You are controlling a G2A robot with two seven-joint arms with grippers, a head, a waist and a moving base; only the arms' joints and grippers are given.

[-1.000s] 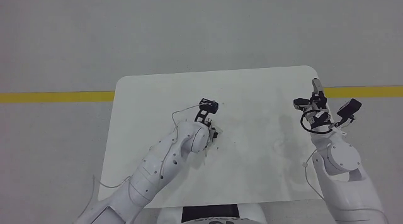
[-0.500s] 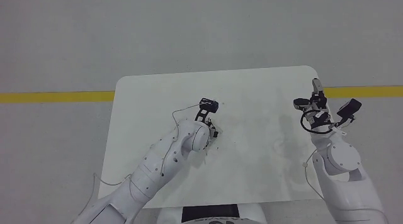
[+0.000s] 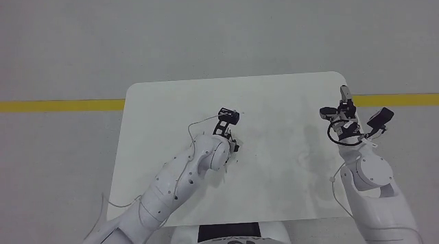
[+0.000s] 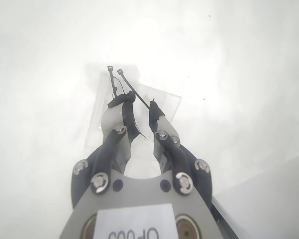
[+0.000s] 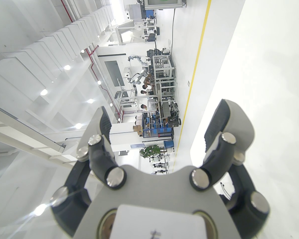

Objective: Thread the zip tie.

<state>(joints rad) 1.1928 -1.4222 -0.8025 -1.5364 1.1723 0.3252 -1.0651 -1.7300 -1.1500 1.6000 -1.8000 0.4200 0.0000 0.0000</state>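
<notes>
Two black zip ties lie on a clear plastic plate (image 4: 169,103) on the white table (image 3: 288,100). One zip tie (image 4: 112,80) runs straight from its head to one taped fingertip. The other zip tie (image 4: 134,93) crosses diagonally to the opposite fingertip. My left gripper (image 4: 139,104) is low over the plate, open, its black-taped tips straddling the ties; whether it grips either I cannot tell. In the top view the left gripper (image 3: 234,146) is near the table's middle, mostly under the wrist. My right gripper (image 5: 163,108) hangs open with nothing in it at the table's right edge (image 3: 336,103).
The table's right edge (image 3: 346,141) passes under the right arm. A yellow floor line (image 3: 62,105) runs behind the table. Bare white tabletop (image 3: 288,168) lies between the two arms.
The left forearm has shifted slightly to the right while its wrist stays over the same spot. The right arm has not moved.
</notes>
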